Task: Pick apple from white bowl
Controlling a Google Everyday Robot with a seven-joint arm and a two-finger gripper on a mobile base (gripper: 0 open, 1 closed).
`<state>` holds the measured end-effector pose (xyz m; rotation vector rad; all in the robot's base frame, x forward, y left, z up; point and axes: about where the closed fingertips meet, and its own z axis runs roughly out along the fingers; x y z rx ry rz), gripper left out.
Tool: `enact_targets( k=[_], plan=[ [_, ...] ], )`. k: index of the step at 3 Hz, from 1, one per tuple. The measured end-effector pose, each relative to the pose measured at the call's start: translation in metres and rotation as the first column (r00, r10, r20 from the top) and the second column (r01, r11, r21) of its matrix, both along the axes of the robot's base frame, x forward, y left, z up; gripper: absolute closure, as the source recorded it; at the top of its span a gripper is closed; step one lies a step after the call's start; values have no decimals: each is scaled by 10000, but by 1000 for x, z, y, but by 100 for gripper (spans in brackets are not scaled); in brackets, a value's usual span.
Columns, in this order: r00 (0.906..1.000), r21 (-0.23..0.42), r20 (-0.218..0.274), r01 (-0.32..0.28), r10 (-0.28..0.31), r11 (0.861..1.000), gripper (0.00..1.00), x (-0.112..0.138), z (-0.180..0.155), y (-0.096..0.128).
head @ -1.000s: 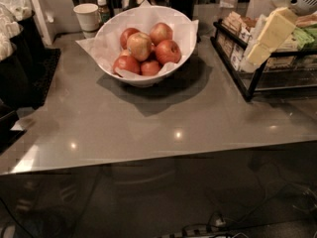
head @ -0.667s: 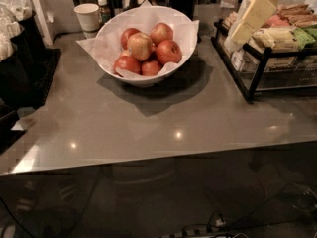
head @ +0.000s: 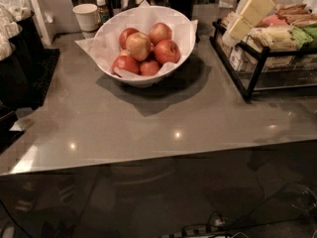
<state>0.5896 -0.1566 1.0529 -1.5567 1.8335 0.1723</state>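
The white bowl (head: 110, 35), lined with crinkled white paper, stands at the back middle of the grey counter and holds several apples. The palest apple (head: 138, 45), yellowish-tan with a reddish blush, lies on top of the pile, left of centre, with redder apples around it. My gripper (head: 234, 32), with pale yellow fingers, hangs in the air at the upper right. It points down and left, off to the right of the bowl and above the front left corner of the black wire rack. It holds nothing that I can see.
A black wire rack (head: 253, 78) with packaged snacks fills the right side. A white paper cup (head: 87, 16) and a small bottle (head: 102, 10) stand behind the bowl on the left. Dark equipment (head: 20, 63) lines the left edge. The counter's front edge (head: 148, 160) runs across the middle.
My gripper has moved up and to the left, closer to the bowl. The bowl and apples have not moved.
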Motion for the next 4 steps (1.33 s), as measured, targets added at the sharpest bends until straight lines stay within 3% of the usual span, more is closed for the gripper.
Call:
enact_targets(
  k=[1,2,3,4],
  plan=[
    [9974,273,-225,-680,686,9973,0,32,-21,29],
    [9868,382,-410,-1552,1567,9871,0,66,-44,68],
    [9703,473,-569,-2325,2350,9715,0,86,-63,100],
    [9578,371,-715,-2764,2785,9603,0,92,-70,113]
  ],
)
